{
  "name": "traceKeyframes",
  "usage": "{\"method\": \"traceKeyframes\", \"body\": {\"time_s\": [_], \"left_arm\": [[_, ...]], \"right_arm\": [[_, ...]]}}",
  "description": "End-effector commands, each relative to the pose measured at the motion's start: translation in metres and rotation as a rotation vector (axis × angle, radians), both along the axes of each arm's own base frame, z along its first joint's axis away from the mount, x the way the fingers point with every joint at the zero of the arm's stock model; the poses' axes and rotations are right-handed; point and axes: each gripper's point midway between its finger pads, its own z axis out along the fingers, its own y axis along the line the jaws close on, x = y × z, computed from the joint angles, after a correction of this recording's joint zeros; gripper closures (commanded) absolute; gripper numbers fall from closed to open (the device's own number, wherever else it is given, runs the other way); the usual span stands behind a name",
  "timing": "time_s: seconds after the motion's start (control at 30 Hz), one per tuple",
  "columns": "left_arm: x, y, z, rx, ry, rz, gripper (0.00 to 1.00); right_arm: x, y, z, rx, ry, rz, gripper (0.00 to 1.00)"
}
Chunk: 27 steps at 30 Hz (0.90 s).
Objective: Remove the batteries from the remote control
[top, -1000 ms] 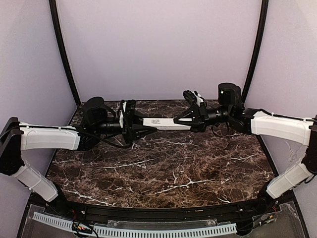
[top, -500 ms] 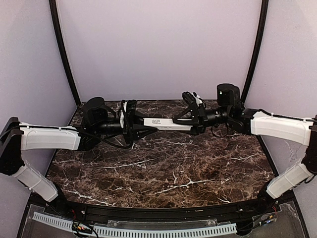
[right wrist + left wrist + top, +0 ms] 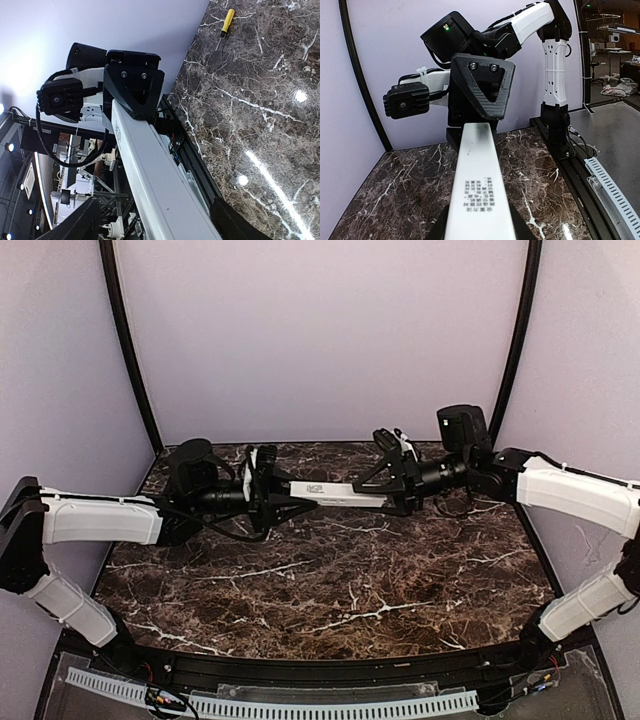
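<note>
The white remote control (image 3: 335, 492) hangs level above the back of the table, between my two grippers. My left gripper (image 3: 283, 498) is shut on its left end; in the left wrist view the fingers hug both edges of the remote (image 3: 477, 185), label face up. My right gripper (image 3: 388, 483) sits around the right end with its jaws a little apart. In the right wrist view a gap shows between one finger (image 3: 80, 220) and the remote (image 3: 160, 185). The batteries are hidden.
A yellow stick with a dark tip (image 3: 227, 22) lies on the dark marble table (image 3: 330, 590) in the right wrist view. Lilac walls and black corner posts (image 3: 128, 350) close in the back and sides.
My right gripper and forearm have shifted slightly to the right along the remote. The left gripper and the remote have stayed put.
</note>
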Motion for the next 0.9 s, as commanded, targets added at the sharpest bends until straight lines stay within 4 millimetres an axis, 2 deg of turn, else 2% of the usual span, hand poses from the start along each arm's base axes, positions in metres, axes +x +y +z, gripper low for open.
{"method": "traceKeyframes", "body": {"time_s": [0.0, 0.2, 0.27, 0.47, 0.87], "left_arm": [[-0.006, 0.003, 0.004, -0.004, -0.022, -0.007, 1.0], [-0.008, 0.004, 0.004, -0.002, -0.021, -0.011, 1.0], [-0.009, 0.004, 0.004, -0.002, -0.022, -0.01, 1.0], [-0.011, 0.006, 0.007, -0.013, -0.031, -0.009, 1.0], [-0.019, 0.02, 0.032, -0.142, -0.022, -0.048, 1.0]], "right_arm": [[0.004, -0.005, 0.004, -0.03, -0.023, -0.038, 0.38], [0.006, -0.003, 0.004, -0.029, -0.029, -0.033, 0.65], [0.006, -0.003, 0.005, -0.026, -0.033, -0.029, 0.69], [-0.001, -0.006, 0.009, -0.008, -0.058, -0.008, 0.69], [-0.021, -0.014, 0.022, 0.078, -0.11, 0.046, 0.61]]}}
